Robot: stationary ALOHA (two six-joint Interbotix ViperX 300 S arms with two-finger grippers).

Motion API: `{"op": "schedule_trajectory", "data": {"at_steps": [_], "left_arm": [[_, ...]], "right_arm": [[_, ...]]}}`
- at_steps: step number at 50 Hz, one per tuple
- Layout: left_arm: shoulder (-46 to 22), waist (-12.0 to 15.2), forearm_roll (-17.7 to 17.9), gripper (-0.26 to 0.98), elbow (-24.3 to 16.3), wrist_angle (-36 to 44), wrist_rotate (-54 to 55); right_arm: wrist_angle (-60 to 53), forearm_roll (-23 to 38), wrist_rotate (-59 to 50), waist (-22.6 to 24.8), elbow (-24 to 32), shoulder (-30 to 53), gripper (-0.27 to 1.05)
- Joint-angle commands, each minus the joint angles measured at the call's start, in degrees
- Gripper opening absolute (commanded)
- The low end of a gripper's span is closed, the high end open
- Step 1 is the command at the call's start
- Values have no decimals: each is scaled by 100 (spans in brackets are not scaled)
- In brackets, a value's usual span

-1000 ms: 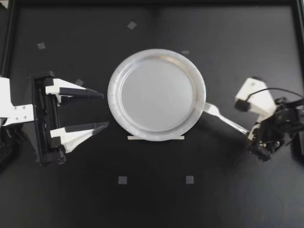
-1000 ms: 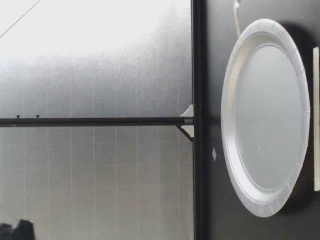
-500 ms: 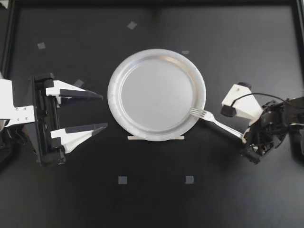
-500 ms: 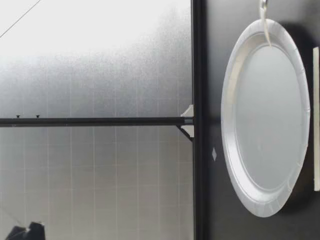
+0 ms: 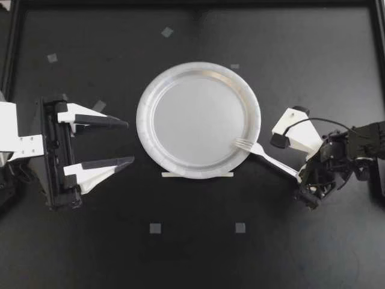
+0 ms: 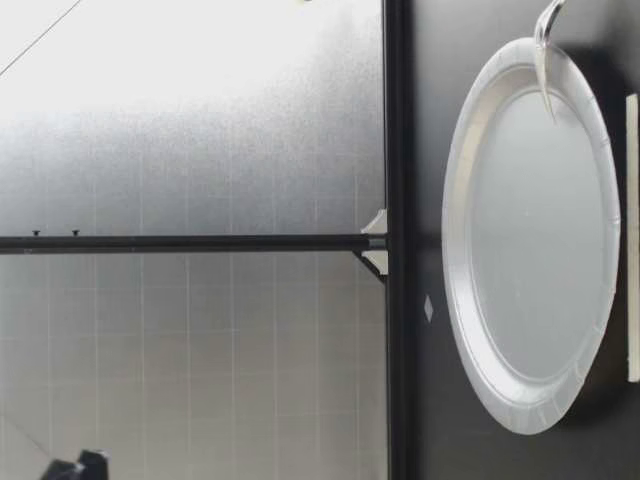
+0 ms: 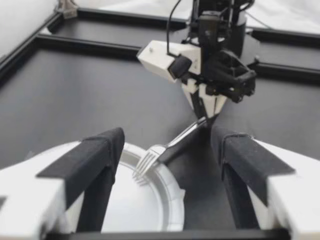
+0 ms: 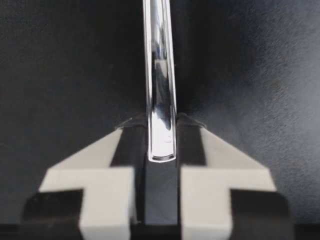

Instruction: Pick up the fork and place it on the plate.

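My right end effector [image 5: 299,176] is closed on the fork [image 5: 261,152], at the very end of its handle. In the right wrist view both pads [image 8: 132,142] press this thin handle [image 8: 159,100] from two sides. The fork is held in the air and slopes down to the left. Its tines are over the right rim of the plate [image 5: 195,114], and most of its length is over the bare bench [image 5: 289,60]. My left end effector [image 5: 129,142] stands wide open and empty at the left of the plate, apart from it.

I judge that the placing is not yet done, and some things could go wrong:
- If the fork is released here, only the tines have the plate under them. The heavier handle may drop on the bench and pull the fork off the rim.
- The grip is at the far tip of a smooth handle, so the fork may turn or slip between the pads during the move.
- The plate looks light. If the tines catch its rim, they may push or tip it.

Some parts are hard to see:
- The low view shows only the head of the fork [image 6: 543,60] at the plate's edge [image 6: 530,240], and just a bit of my left arm.
- I cannot tell if the tines touch the plate.
- The right wrist view shows neither the tines nor the plate.
- In the top view the arm's own body covers the pads.
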State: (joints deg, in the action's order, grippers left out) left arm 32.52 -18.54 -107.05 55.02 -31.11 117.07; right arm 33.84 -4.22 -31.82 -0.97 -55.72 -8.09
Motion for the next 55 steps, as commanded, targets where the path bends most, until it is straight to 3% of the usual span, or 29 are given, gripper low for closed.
{"op": "schedule_trajectory", "data": {"at_steps": [1,9,25,38,55], "left_arm": [[70,-9,-18,66,-53,-35,9],[88,0,-18,66,-9,-35,26],[185,0,-18,66,97,-18,149],[466,0,-26,66,141,-18,79],[677,-9,-62,66,-176,272,-308]], "right_arm": [[-26,-62,0,26,105,-18,32],[-26,-62,0,26,114,18,45],[-246,-9,26,18,448,-255,46],[-1274,431,334,-26,729,-756,46],[-3217,756,1477,-35,1204,-1424,46]]}}
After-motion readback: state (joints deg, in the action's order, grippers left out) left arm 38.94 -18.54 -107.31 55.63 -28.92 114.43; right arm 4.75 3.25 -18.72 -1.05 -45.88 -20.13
